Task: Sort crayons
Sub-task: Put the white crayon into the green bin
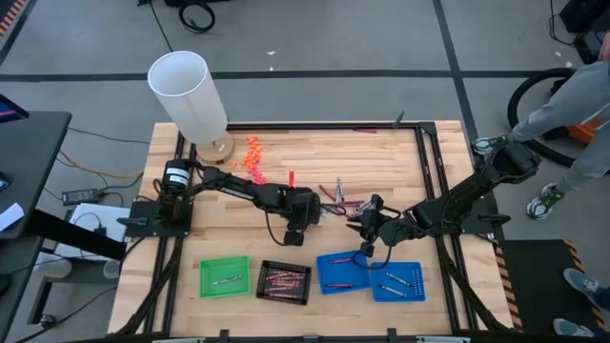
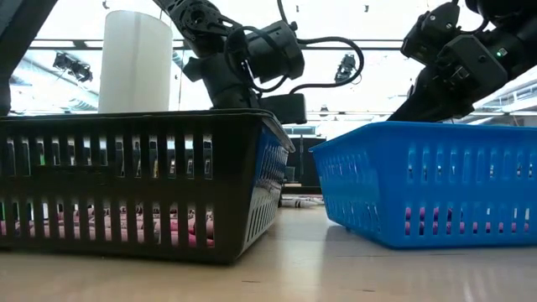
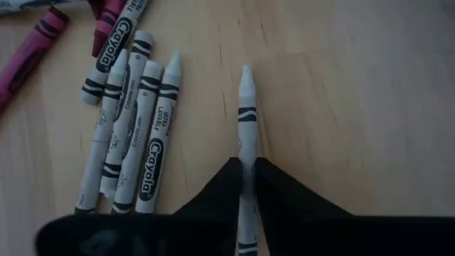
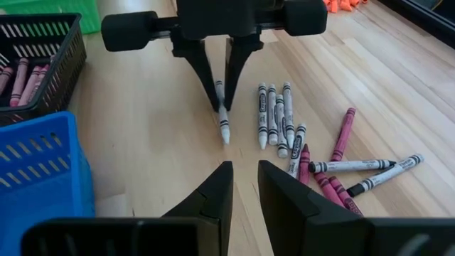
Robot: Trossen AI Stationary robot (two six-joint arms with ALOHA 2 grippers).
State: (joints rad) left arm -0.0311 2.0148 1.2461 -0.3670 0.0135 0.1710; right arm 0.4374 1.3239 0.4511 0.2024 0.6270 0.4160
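Observation:
Several crayons lie loose at the table's middle: a row of silver-grey ones (image 3: 135,135) side by side, with maroon ones (image 4: 341,139) beyond them. One silver-grey crayon (image 3: 246,107) lies apart from the row, and my left gripper (image 3: 246,171) is shut on it; the right wrist view shows that gripper (image 4: 222,99) from the front. My right gripper (image 4: 245,178) hovers a short way off, aimed at the same spot, its fingers slightly apart with nothing between them. In the high view the two grippers (image 1: 315,217) (image 1: 358,227) face each other. My left gripper pinches the lone silver-grey crayon's paper-wrapped body (image 3: 247,146) between its two fingers, about halfway along, one finger on each long side. The fingers (image 4: 210,82) come steeply from above. The crayon lies on the wood with its tip (image 3: 246,72) sticking out past the fingertips.
Along the near edge stand a green tray (image 1: 224,276), a black tray (image 1: 284,282) holding pinkish crayons, and two blue trays (image 1: 343,273) (image 1: 396,281). A tall white cylinder (image 1: 191,95) and chunky orange pieces (image 1: 253,157) sit at the far left. A person (image 1: 581,105) stands beyond the right edge.

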